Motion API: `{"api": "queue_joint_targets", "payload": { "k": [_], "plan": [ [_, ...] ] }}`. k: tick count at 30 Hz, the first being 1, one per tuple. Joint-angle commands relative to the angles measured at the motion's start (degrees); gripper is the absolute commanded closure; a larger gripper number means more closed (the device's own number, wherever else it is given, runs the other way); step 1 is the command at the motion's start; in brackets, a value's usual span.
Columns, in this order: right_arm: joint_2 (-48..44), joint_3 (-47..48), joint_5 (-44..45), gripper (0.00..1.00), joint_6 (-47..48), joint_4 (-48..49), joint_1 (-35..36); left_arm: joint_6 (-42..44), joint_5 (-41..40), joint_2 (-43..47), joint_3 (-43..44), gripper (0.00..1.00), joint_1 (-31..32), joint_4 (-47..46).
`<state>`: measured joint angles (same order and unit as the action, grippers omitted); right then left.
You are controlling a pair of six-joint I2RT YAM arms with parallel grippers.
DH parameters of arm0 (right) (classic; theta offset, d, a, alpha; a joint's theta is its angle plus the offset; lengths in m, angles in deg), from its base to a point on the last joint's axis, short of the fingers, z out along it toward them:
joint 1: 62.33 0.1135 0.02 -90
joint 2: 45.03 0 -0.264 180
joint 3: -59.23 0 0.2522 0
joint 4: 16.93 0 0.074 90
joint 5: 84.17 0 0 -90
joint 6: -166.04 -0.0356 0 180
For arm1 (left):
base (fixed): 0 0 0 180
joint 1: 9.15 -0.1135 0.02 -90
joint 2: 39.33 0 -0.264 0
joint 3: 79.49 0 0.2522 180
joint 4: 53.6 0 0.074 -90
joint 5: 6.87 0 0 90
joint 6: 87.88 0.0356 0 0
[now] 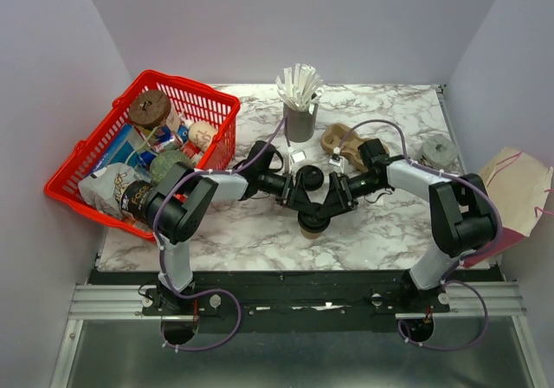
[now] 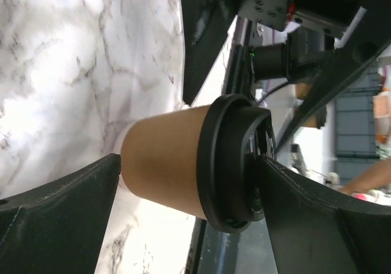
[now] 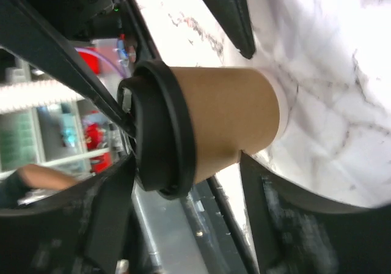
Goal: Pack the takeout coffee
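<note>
Centre of desk (image 1: 242, 232): we see left end effector (image 2: 190, 161) and right end effector (image 3: 186, 164) both spread wide, crowding one cup (image 2: 162, 164). Careless closing could clash fingers, tip cup, pop black lid (image 2: 229, 164).

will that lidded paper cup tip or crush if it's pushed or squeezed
Upright and wider at the black lid than at its base, the paper cup would probably tip if pushed high. Its wall likely dents under a hard squeeze.
</note>
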<state>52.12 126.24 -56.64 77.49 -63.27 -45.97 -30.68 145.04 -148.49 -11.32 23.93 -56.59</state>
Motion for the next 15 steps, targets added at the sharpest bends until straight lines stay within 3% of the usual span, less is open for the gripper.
{"api": "queue_joint_targets", "payload": {
  "k": [1,3,9,15],
  "plan": [
    [-4.24,3.52,4.56,0.09,5.74,2.00,0.60,9.14,-5.12,3.78,5.34,0.01,-0.12,7.68],
    [-4.42,4.75,5.78,0.04,7.41,-0.11,0.60,15.73,-6.80,4.31,8.24,0.01,-0.03,15.68],
    [-8.37,7.47,10.08,0.02,12.86,-5.12,0.60,28.02,-10.92,7.38,13.07,0.01,-0.65,29.04],
    [-18.98,7.92,15.10,0.00,27.87,-8.20,0.78,36.04,-17.78,14.66,16.86,0.01,-0.74,37.66]
  ]
}}
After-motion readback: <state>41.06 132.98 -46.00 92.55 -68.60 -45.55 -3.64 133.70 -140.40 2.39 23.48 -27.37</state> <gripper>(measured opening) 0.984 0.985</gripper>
